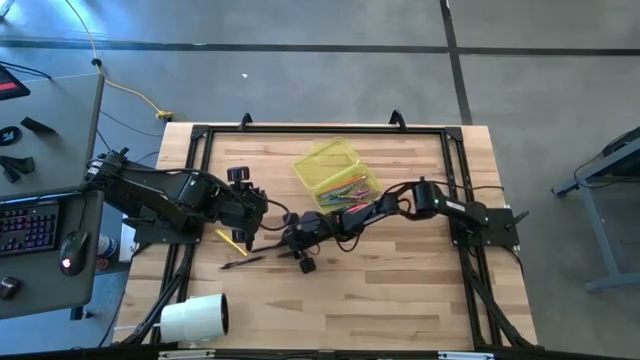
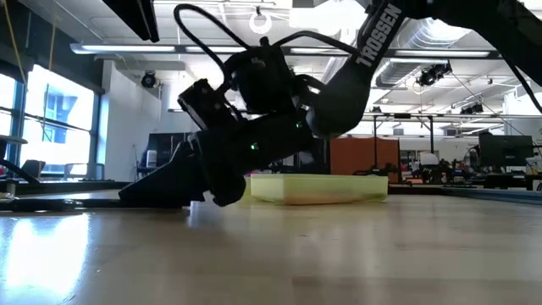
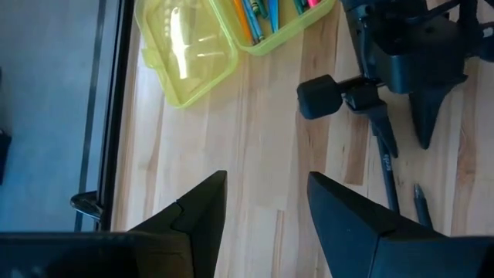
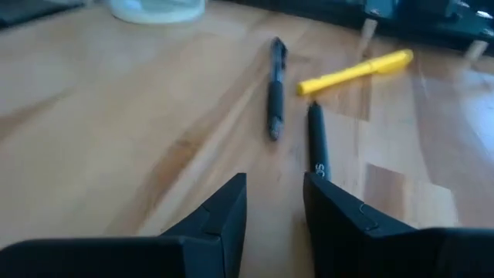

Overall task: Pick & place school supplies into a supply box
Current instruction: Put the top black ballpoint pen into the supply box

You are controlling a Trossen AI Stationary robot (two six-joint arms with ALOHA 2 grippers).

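The supply box [image 1: 335,172] lies open at the table's far middle. Its lid half [image 3: 185,46] is bare; its tray half [image 3: 272,22] holds several coloured pens. A yellow marker [image 4: 355,71] and two black pens [image 4: 275,89] [image 4: 316,143] lie flat on the wood, left of the middle. My right gripper [image 4: 274,201] is open and low over the table, pointing toward these pens. My left gripper [image 3: 266,201] is open and hovers left of the box, touching nothing. No scissors show. My right gripper slants down toward the table from the right. The near end of the black pen [image 4: 319,171] lies right at one fingertip [image 4: 312,189]. I cannot tell whether they touch. The pen lies flat on the table.
A big white roll [image 1: 195,318] lies at the near left corner. Black frame rails [image 1: 200,135] run along the table's far, left and right sides. A desk with a keyboard [image 1: 28,222] stands beyond the left edge. Bare wood lies near and right.
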